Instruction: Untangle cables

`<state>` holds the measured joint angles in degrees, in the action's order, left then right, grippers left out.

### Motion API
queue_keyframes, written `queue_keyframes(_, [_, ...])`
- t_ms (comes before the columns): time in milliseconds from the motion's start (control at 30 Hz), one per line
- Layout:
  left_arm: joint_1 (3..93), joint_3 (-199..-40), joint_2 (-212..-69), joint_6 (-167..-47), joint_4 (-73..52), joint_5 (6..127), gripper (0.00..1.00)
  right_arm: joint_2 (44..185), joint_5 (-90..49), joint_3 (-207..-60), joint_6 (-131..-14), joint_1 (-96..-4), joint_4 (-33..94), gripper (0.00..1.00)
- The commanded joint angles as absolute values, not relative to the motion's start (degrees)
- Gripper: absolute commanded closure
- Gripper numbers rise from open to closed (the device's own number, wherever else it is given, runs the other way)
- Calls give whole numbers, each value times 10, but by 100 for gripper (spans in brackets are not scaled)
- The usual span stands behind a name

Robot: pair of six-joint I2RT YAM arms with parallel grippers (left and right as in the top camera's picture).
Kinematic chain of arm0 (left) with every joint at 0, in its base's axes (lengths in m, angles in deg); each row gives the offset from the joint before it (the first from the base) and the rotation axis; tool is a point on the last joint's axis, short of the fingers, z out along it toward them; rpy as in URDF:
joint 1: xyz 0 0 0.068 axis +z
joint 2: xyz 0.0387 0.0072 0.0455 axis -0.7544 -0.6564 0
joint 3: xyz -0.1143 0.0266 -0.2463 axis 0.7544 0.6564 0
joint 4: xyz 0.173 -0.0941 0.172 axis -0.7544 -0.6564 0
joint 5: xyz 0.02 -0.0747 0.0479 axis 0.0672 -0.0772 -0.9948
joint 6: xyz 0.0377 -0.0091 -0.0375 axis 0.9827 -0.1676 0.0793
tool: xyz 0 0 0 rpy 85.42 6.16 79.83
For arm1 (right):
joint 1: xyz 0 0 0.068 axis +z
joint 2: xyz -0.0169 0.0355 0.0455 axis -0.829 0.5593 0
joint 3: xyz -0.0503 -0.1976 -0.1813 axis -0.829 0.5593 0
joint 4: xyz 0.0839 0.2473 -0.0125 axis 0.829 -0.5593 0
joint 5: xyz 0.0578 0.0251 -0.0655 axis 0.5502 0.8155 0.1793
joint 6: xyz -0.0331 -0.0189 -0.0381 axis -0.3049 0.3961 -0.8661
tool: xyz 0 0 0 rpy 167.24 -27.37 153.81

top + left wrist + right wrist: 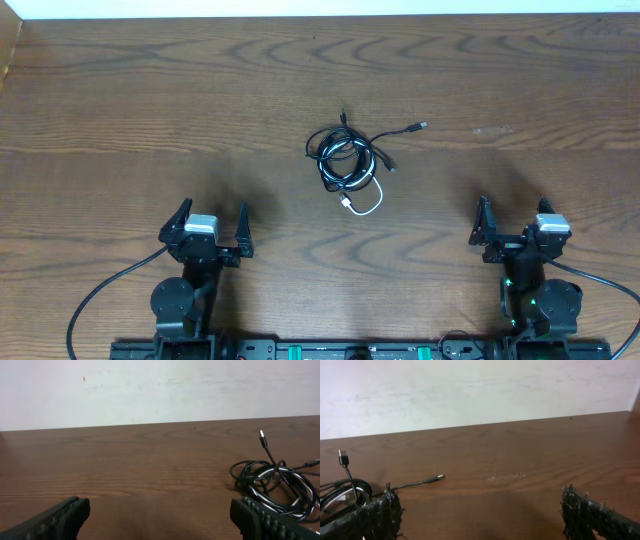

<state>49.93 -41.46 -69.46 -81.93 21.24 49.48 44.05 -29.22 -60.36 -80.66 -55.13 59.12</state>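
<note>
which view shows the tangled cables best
The overhead view: the whole bundle of cables lies in full view, with the white loop and the loose plug ends. The left wrist view cuts it off at the right edge; the right wrist view catches only a bit at the left edge.

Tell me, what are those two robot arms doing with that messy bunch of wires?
Nothing is being handled yet. The cables, two black and one white, lie in one tangled pile near the middle of the wooden table. The left gripper and the right gripper sit back near the front edge, one on each side of the pile. Both are open and empty, and neither touches a cable. The untangling has not started.
</note>
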Motion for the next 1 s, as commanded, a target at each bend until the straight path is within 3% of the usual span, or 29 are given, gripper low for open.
queue_keyframes(0, [499,-399,-691,-822,202,496,3,439,-299,-603,-798,-555,589,1])
queue_keyframes(567, [499,-399,-691,-822,218,496,3,439,-299,-603,-798,-555,589,1])
queue_keyframes(967, [499,-399,-691,-822,412,496,3,439,-299,-603,-798,-555,589,1])
